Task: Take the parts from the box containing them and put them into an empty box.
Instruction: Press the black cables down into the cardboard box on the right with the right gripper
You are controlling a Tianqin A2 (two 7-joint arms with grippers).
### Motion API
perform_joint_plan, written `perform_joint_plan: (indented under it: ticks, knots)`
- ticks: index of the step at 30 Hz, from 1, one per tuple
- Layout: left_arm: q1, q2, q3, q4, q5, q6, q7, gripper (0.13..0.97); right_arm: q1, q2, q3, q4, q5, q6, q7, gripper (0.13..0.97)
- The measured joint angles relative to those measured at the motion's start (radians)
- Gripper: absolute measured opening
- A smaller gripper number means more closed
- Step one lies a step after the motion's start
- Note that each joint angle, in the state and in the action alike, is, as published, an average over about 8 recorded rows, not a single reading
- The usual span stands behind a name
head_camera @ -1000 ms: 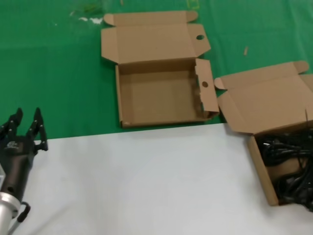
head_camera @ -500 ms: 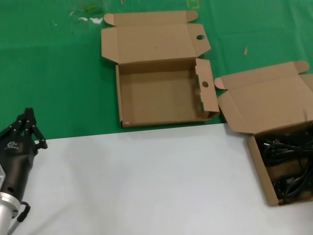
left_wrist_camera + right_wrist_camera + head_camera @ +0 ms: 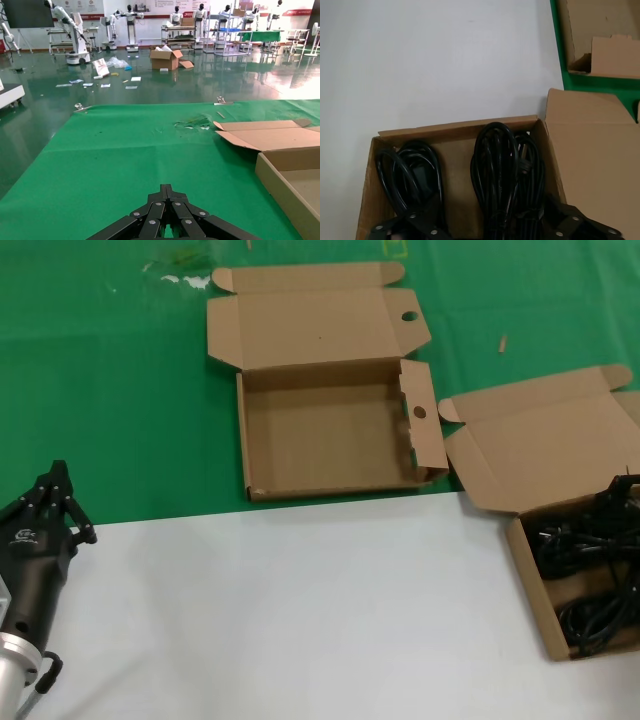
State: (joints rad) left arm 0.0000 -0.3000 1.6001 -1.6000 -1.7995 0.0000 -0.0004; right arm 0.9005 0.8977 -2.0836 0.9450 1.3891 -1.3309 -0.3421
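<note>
Boxes stand open in the head view so that the transfer can go straight from one to the other. The empty box (image 3: 330,435) lies on the far green cloth (image 3: 100,390), its lid folded back flat and a round hole showing in the lid corner and in the right side flap. The box containing them (image 3: 560,540) sits to the right, near the edge of the view, partly on the white counter (image 3: 300,620); its plain lid leans back toward the far side, which leaves the inside free from above. The parts (image 3: 590,570) are inside it, black cables in loose loops. The right hand (image 3: 625,490) shows only as a black tip at the right edge over this box, and from here I cannot tell how its fingers stand. The left hand (image 3: 55,495) waits at the near left, at the border of cloth and counter, well apart from both boxes, with its fingers drawn together to a point.

Left wrist view: the left hand (image 3: 167,192) has its fingers closed on nothing, over the green cloth (image 3: 125,150), and the empty box (image 3: 285,175) is off to one side.

Right wrist view: the right hand (image 3: 485,227) hangs just over the parts (image 3: 500,170) with its two fingers wide apart, one on each side of the bundles, I judge in order to take one. The cables look glossy, wound in two main coils, one thicker and tied.
</note>
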Motion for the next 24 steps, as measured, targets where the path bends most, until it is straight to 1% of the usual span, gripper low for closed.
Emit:
perform_joint_plan:
  ticks: [1, 9, 10, 18, 21, 24]
  knots:
    - [0.0, 0.0, 0.0, 0.0, 0.0, 0.0, 0.0, 0.14, 0.003, -0.002, 0.0, -0.005, -0.003, 0.0, -0.001, 0.786]
    - [0.0, 0.0, 0.0, 0.0, 0.0, 0.0, 0.0, 0.14, 0.022, -0.022, 0.002, -0.056, -0.015, 0.009, -0.019, 0.599]
    - [0.0, 0.0, 0.0, 0.0, 0.0, 0.0, 0.0, 0.14, 0.025, -0.025, 0.002, -0.063, -0.016, 0.01, -0.022, 0.599]
    - [0.0, 0.0, 0.0, 0.0, 0.0, 0.0, 0.0, 0.14, 0.05, -0.035, -0.003, -0.088, -0.03, -0.003, -0.023, 0.387]
    - [0.0, 0.0, 0.0, 0.0, 0.0, 0.0, 0.0, 0.14, 0.06, -0.035, -0.009, -0.085, -0.037, -0.022, -0.012, 0.387]
    - [0.0, 0.0, 0.0, 0.0, 0.0, 0.0, 0.0, 0.14, 0.072, -0.033, -0.017, -0.074, -0.044, -0.047, 0.008, 0.332]
